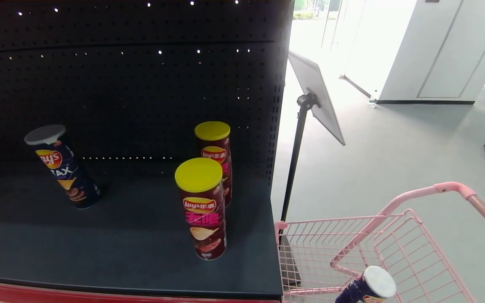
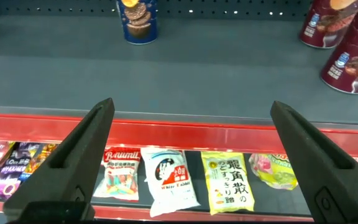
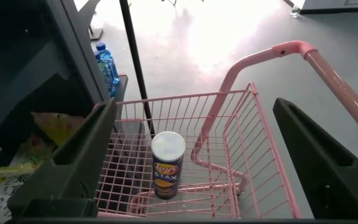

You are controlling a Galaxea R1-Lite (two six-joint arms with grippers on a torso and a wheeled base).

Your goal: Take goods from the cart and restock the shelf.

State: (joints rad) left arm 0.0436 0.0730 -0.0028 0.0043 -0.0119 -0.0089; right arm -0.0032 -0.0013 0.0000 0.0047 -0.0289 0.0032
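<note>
On the dark shelf (image 1: 112,248) stand two maroon chip cans with yellow lids, one in front (image 1: 202,208) and one behind (image 1: 214,158), and a navy chip can with a grey lid (image 1: 62,166) at the left. A pink wire cart (image 1: 352,248) stands to the right of the shelf with another navy chip can (image 1: 369,286) (image 3: 167,164) upright inside it. My right gripper (image 3: 194,162) hangs open above the cart, the can below and between its fingers. My left gripper (image 2: 191,162) is open in front of the shelf's red front edge (image 2: 185,130), holding nothing.
A lower shelf holds several snack packets (image 2: 166,180). A sign on a black pole (image 1: 299,139) stands between shelf and cart. Water bottles sit at the shelf's far end. Open grey floor lies to the right.
</note>
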